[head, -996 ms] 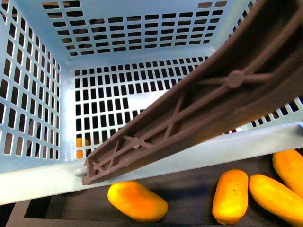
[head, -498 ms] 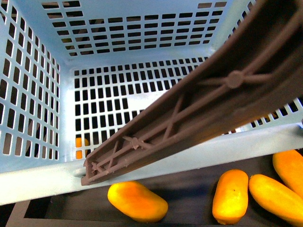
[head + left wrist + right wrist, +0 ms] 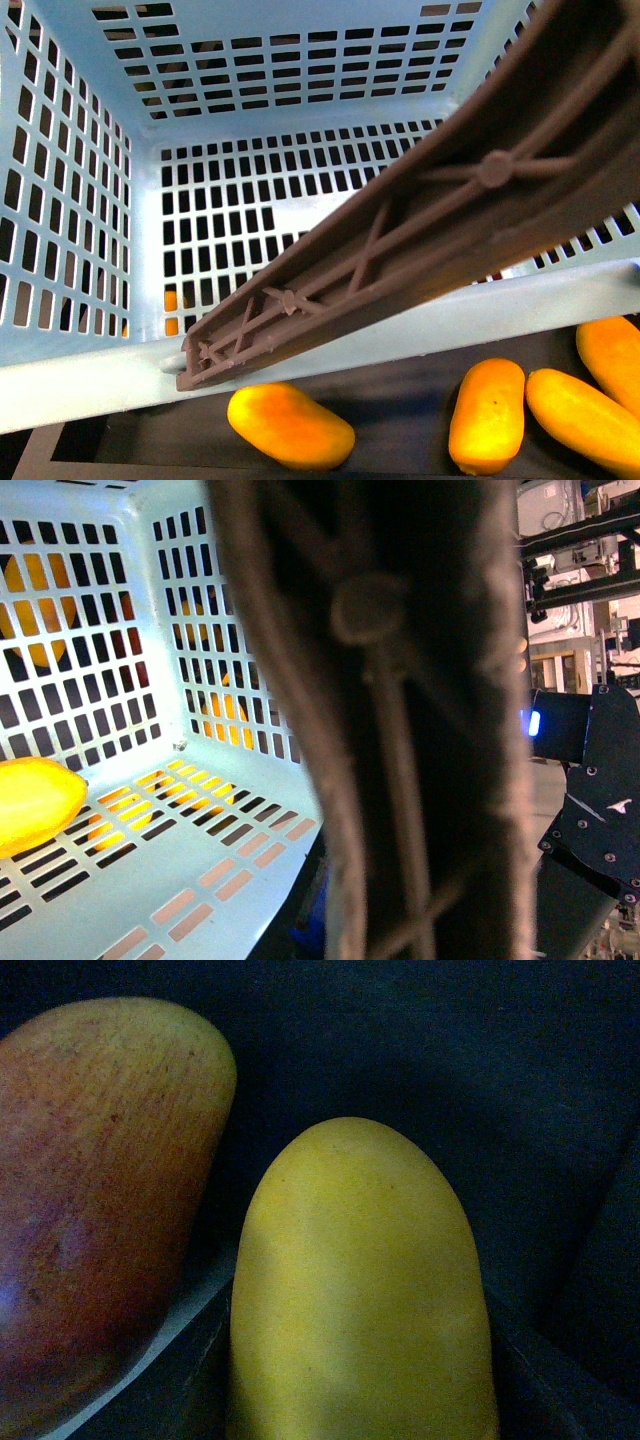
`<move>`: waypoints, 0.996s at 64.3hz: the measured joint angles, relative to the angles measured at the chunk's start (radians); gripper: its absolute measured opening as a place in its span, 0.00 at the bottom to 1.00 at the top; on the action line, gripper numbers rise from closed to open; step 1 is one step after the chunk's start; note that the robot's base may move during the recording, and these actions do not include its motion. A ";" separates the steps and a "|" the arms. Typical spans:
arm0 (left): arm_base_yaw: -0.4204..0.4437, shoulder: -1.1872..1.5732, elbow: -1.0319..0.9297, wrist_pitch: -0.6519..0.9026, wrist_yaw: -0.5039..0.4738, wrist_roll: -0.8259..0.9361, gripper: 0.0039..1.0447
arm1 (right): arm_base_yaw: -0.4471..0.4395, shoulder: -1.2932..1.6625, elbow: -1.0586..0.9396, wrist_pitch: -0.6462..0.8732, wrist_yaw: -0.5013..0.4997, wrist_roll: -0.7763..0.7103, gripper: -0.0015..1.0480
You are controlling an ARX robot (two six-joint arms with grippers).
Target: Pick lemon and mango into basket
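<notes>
The light aqua basket [image 3: 90, 380] fills the front view, seen from above, its brown ribbed handle [image 3: 430, 230] slanting across it. In the left wrist view the handle [image 3: 400, 730] runs close past the camera; my left gripper is shut on the basket, its fingers hidden. A bright yellow lemon [image 3: 30, 800] lies on the basket floor [image 3: 200, 880]. My right gripper is shut on a smooth yellow mango [image 3: 360, 1300] that fills the right wrist view; its fingers are hidden in the dark.
Several orange-yellow mangoes [image 3: 290, 425] lie on a dark tray [image 3: 400, 390] just below the basket's near rim. A reddish fruit [image 3: 90, 1200] lies beside the held mango. A black robot part [image 3: 590, 810] stands beyond the handle.
The basket has shifted very slightly to the right in the front view. The mangoes on the tray have not moved.
</notes>
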 joint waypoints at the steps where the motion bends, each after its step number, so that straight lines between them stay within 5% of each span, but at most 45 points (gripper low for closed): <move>1: 0.000 0.000 0.000 0.000 0.000 0.000 0.04 | -0.002 -0.005 -0.003 0.002 -0.002 0.004 0.53; 37: 0.000 0.000 0.000 0.000 0.000 0.000 0.04 | -0.124 -0.582 -0.317 0.068 -0.179 0.194 0.53; 64: 0.000 0.000 0.000 0.000 0.001 0.000 0.04 | -0.137 -0.953 -0.386 0.023 -0.232 0.335 0.53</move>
